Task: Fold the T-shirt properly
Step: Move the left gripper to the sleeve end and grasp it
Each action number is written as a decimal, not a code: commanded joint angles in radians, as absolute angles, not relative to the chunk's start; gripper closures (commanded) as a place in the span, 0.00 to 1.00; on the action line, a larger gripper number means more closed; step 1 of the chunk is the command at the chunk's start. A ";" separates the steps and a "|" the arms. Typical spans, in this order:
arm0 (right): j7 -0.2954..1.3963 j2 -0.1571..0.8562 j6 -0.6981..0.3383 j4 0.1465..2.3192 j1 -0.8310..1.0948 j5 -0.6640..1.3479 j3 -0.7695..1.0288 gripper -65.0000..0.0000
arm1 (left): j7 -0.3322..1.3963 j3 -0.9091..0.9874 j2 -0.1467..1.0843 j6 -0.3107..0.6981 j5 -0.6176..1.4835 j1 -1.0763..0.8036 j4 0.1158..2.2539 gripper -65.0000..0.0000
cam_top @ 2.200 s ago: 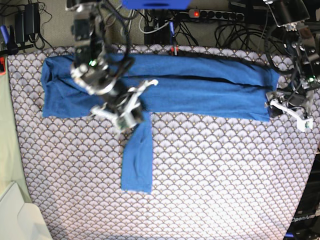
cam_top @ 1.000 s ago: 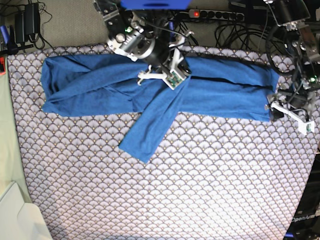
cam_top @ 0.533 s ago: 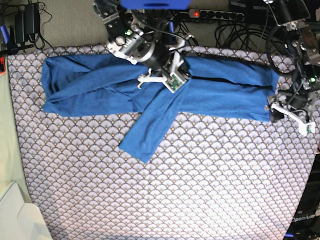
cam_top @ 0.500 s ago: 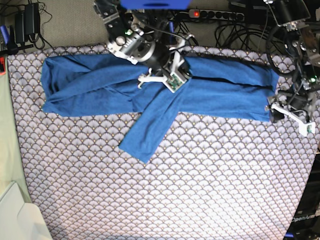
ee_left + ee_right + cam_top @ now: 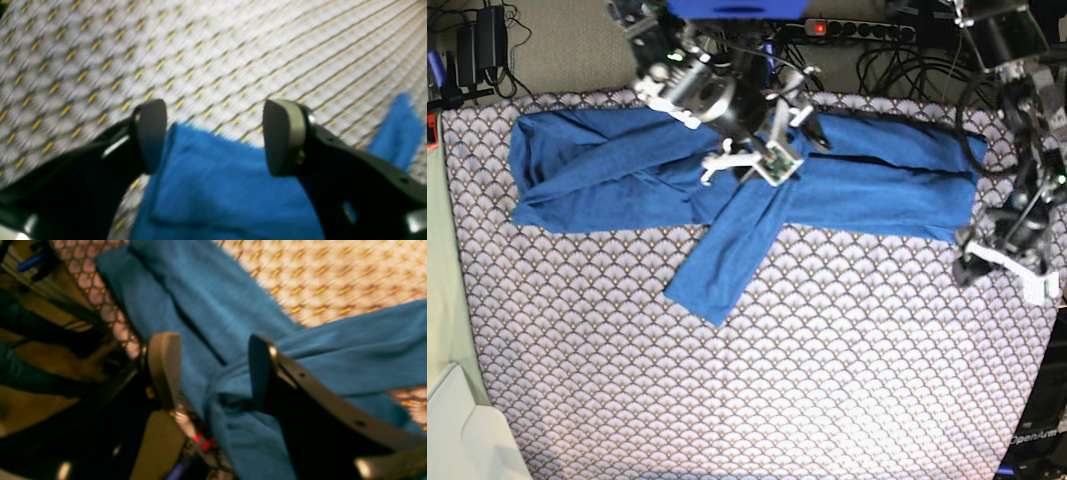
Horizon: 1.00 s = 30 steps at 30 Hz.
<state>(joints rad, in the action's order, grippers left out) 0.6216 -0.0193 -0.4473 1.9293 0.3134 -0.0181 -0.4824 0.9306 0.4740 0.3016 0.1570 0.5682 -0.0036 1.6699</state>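
Two grippers are seen at work over one blue T-shirt (image 5: 857,180), which is spread as a long folded band across the far part of the scallop-patterned cloth (image 5: 827,370). One sleeve (image 5: 727,250) is laid slantwise out of the band, its end pointed toward the near left of the base view. The right gripper (image 5: 752,160) is found at the middle of the band, just where the sleeve leaves it. In the right wrist view its fingers (image 5: 165,368) are parted, and a bunched ridge of the shirt (image 5: 230,380) is seen between them; no cloth is pinched by either pad. The left gripper (image 5: 1002,262) is held at the band's other end, just off the shirt's corner and above the patterned cloth. In the left wrist view its fingers (image 5: 283,133) are spread wide, an edge of blue fabric (image 5: 213,180) is seen below and between them, and nothing is gripped. Cables and a power strip (image 5: 857,30) are seen beyond the far edge of the cloth.
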 commanded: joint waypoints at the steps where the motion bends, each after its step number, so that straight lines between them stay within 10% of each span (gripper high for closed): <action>1: 0.598 -0.024 -0.449 1.963 0.318 -0.002 -0.469 0.49 | 0.912 0.458 0.309 0.162 0.593 0.018 1.695 0.32; 18: 0.598 0.071 -0.452 1.982 0.323 -0.002 -0.065 0.49 | 0.903 -0.104 0.022 0.150 0.340 0.344 1.546 0.32; 30: 0.598 0.079 -0.452 1.982 0.329 -0.002 0.113 0.49 | 0.538 -0.317 -0.157 0.150 0.051 0.383 1.067 0.32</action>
<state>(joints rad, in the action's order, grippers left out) 0.6247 0.0772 -0.4480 1.9602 0.3309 -0.0154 0.1135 0.5636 -0.3145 -0.1383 0.1425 0.0437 0.3508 1.0458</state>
